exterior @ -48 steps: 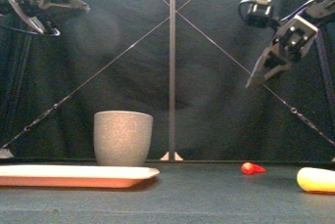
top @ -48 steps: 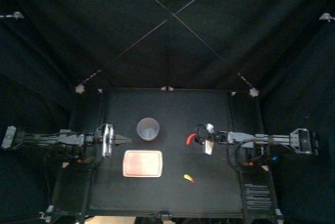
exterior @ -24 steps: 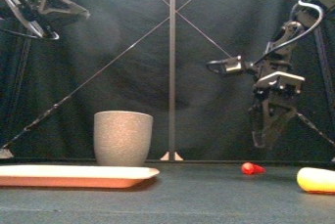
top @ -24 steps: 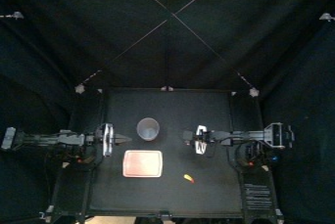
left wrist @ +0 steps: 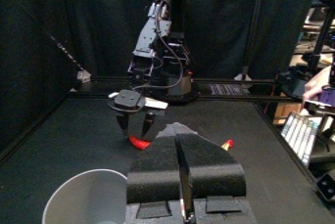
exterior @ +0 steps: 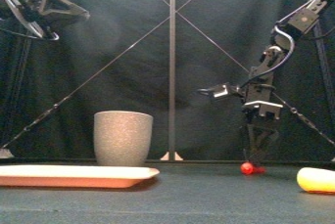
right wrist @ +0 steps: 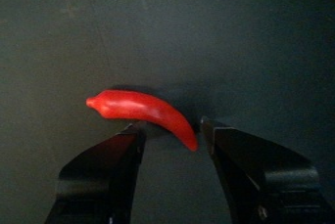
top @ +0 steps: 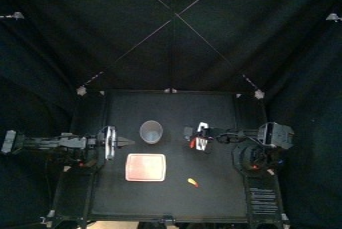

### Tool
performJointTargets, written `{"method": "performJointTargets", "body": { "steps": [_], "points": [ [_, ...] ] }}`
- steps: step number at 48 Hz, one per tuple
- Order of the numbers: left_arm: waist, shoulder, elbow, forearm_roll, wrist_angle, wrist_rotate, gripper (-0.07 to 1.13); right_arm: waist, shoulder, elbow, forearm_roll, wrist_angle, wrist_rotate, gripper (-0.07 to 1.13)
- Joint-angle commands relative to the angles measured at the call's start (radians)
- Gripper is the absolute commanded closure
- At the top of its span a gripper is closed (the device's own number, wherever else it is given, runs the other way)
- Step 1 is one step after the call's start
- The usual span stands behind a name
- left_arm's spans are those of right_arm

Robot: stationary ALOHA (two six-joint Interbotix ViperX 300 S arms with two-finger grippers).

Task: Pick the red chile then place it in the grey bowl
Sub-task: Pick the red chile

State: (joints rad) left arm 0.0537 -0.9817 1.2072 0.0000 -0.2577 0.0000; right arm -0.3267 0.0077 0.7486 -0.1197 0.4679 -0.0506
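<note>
Approach from above: the right gripper (exterior: 253, 156) hangs tip-down over the red chile (right wrist: 147, 115) right of the table's middle, its jaws spread and holding nothing. In the right wrist view the chile lies directly ahead of the fingertips, partly inside the gap. Its long axis runs slantwise across the jaws' closing line rather than square to it: the blunt stem end sits just off one jaw's tip, while the tapered tail curves in between the two. In the front view the chile (exterior: 246, 168) rests on the tabletop right below the fingertips, close but apparently not yet touched.

Closing from here would likely catch the thin tail half, so a small turn of the wrist or a shift toward the stem may give a surer hold.

The left gripper (left wrist: 183, 164), jaws together and empty, is parked high at the left, leaving the right arm much the nearer. The grey bowl (exterior: 123, 137) stands upright to the chile's left, well apart, behind the pink tray (exterior: 78, 176); a yellow toy (exterior: 316, 179) lies near the front right.
</note>
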Motion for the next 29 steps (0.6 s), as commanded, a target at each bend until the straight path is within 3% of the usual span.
{"method": "performJointTargets", "body": {
  "steps": [1,12,24,29],
  "points": [
    [0.003,0.002,-0.012,0.002,-0.003,0.002,1.09,-0.005,0.011,-0.031,0.023,-0.005,-0.011,0.21],
    [0.003,0.002,-0.012,0.002,-0.003,0.002,1.09,-0.002,0.063,-0.052,0.023,-0.003,-0.014,0.25],
    [0.003,-0.011,-0.012,0.002,0.011,0.002,1.09,0.003,0.054,-0.072,0.025,0.002,-0.011,0.56],
    [0.003,-0.017,-0.012,0.002,0.021,0.002,1.09,0.003,0.018,-0.109,0.029,0.002,-0.006,0.58]
  ]
}}
